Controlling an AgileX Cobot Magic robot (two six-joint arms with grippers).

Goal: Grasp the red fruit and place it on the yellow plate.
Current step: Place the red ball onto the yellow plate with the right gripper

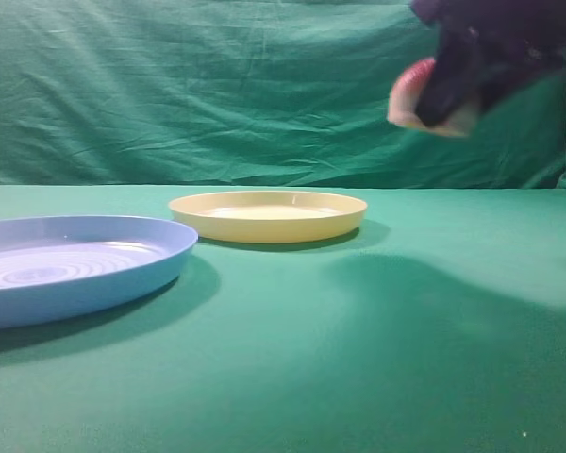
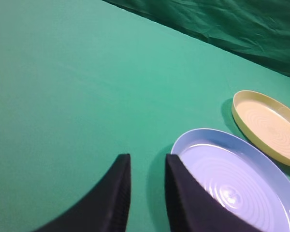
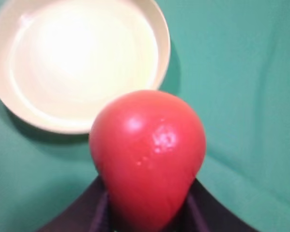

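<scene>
My right gripper hangs high at the upper right of the exterior view, blurred, shut on the red fruit. In the right wrist view the red fruit fills the lower middle, pinched between dark fingers. The yellow plate lies below and ahead of it, bare inside. That yellow plate sits mid-table in the exterior view, left of the held fruit. My left gripper is low over the cloth, its jaws a narrow gap apart with nothing between them; the yellow plate shows at right.
A light-blue plate with concentric rings sits at the front left; its rim lies just right of my left fingers. Green cloth covers the table and hangs as a backdrop.
</scene>
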